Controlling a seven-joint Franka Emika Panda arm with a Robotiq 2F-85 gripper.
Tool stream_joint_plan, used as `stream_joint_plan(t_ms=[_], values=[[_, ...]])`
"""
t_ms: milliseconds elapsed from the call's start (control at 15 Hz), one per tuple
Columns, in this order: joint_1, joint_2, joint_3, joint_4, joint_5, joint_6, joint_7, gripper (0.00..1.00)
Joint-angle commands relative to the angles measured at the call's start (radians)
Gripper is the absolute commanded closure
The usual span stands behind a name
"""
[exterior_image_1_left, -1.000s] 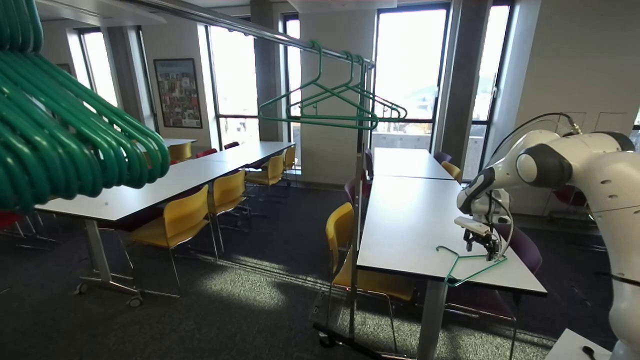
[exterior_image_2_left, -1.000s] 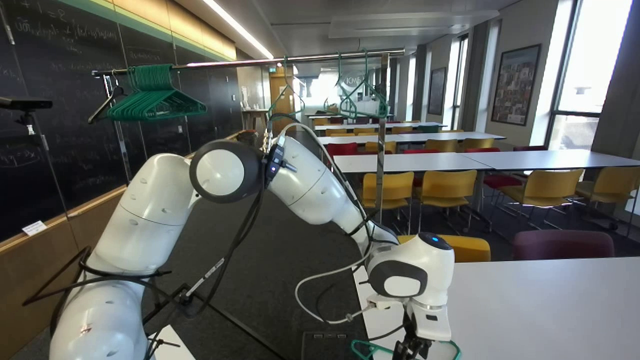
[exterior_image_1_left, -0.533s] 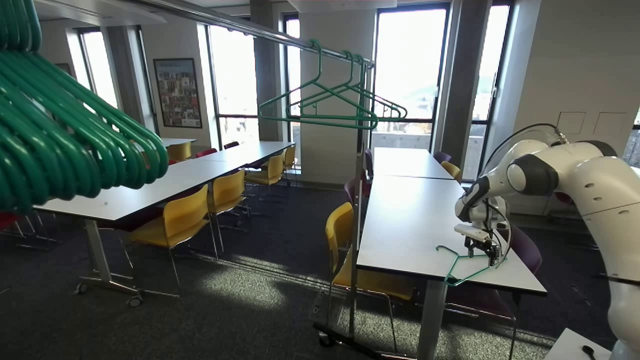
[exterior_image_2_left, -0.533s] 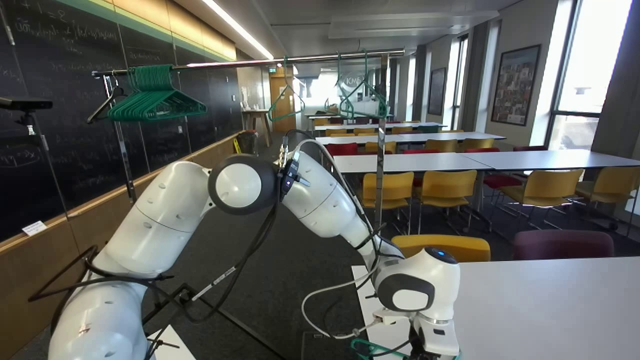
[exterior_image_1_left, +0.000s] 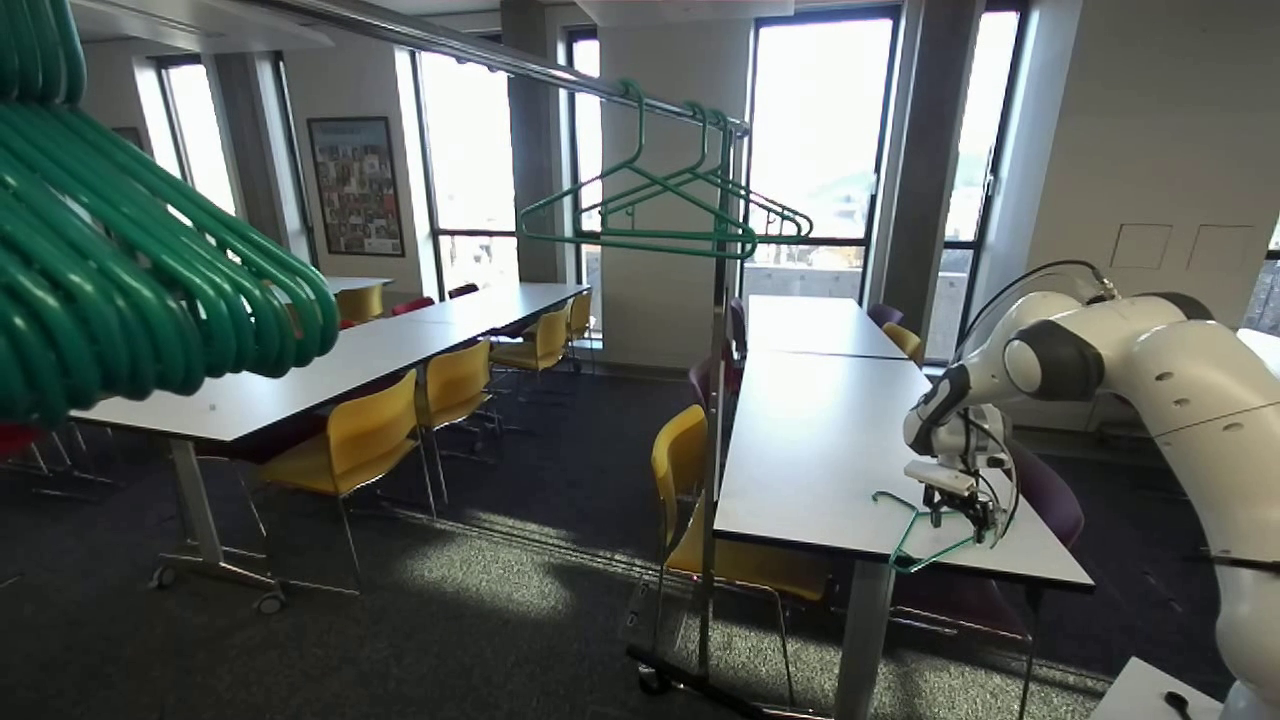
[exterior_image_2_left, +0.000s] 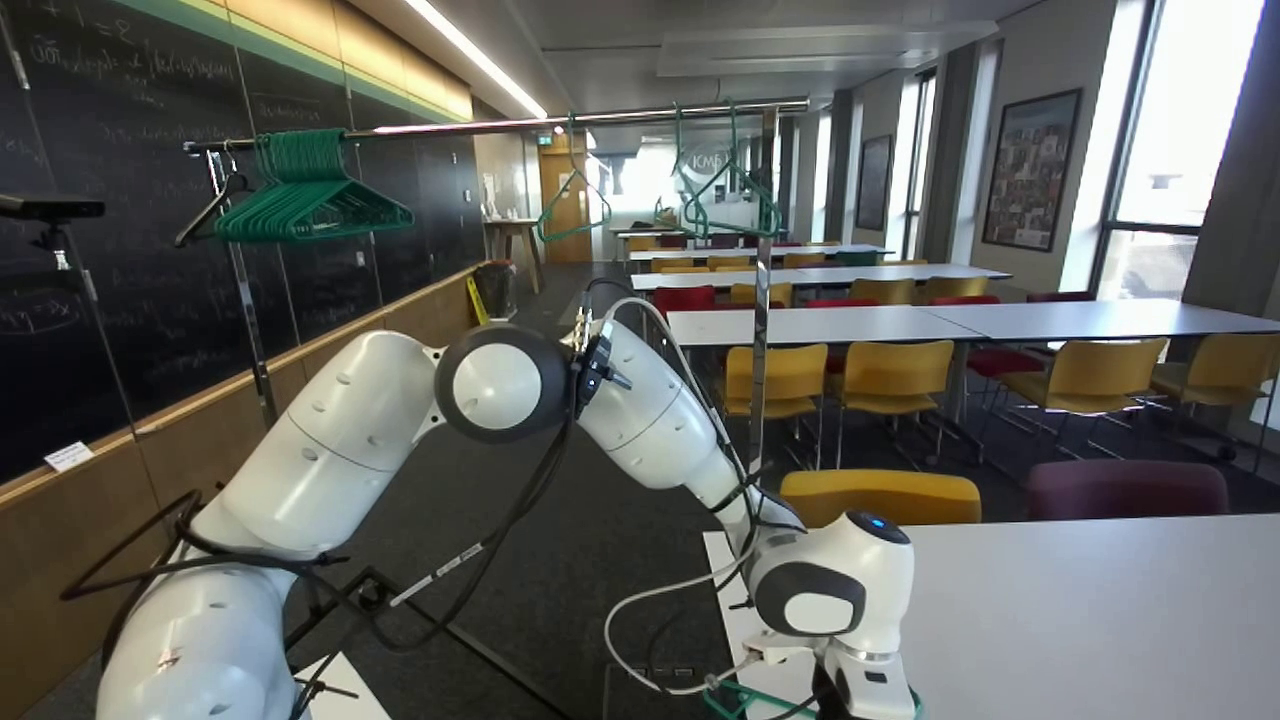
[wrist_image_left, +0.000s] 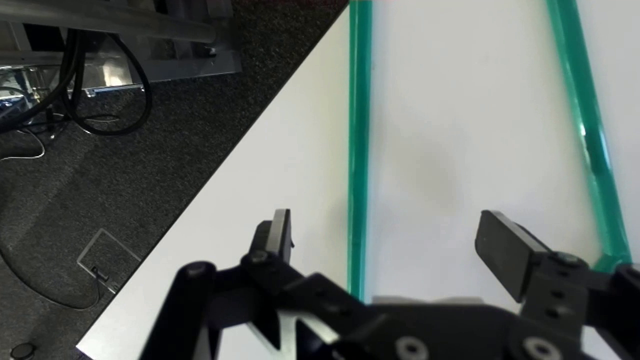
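Note:
A green hanger (exterior_image_1_left: 906, 568) lies flat on the white table (exterior_image_1_left: 820, 430), near its front edge. Right over it hangs my gripper (exterior_image_1_left: 958, 530), fingers pointing down. In the wrist view the gripper (wrist_image_left: 385, 220) is open wide. One straight green bar of the hanger (wrist_image_left: 359, 150) runs between the fingers, closer to the left finger, and touches neither pad. Its second bar (wrist_image_left: 585, 115) slopes down outside the right finger to a bent corner, partly covered by that finger's linkage. In an exterior view the hand hides part of the hanger (exterior_image_2_left: 765, 696), and the fingertips fall below the picture.
A metal rack with a top rail (exterior_image_1_left: 500, 55) and an upright post (exterior_image_1_left: 712, 450) stands beside the table. Several green hangers hang in a bundle (exterior_image_2_left: 310, 205) on it; 3 more hang towards the other end. A yellow chair (exterior_image_1_left: 680, 460) and a purple chair (exterior_image_1_left: 1045, 490) flank the table.
The arm has come lower, bringing the gripper down closer to the hanger and table. The hanger stays where it was, and the jaws have remained apart.

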Motion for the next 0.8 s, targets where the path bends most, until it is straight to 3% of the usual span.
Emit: stream_joint_plan(t_ms=[0, 733], values=[[-0.028, 0.014, 0.012, 0.039, -0.024, -0.032, -0.035, 0.0], [-0.074, 0.051, 0.005, 0.085, -0.013, -0.036, -0.042, 0.0]])
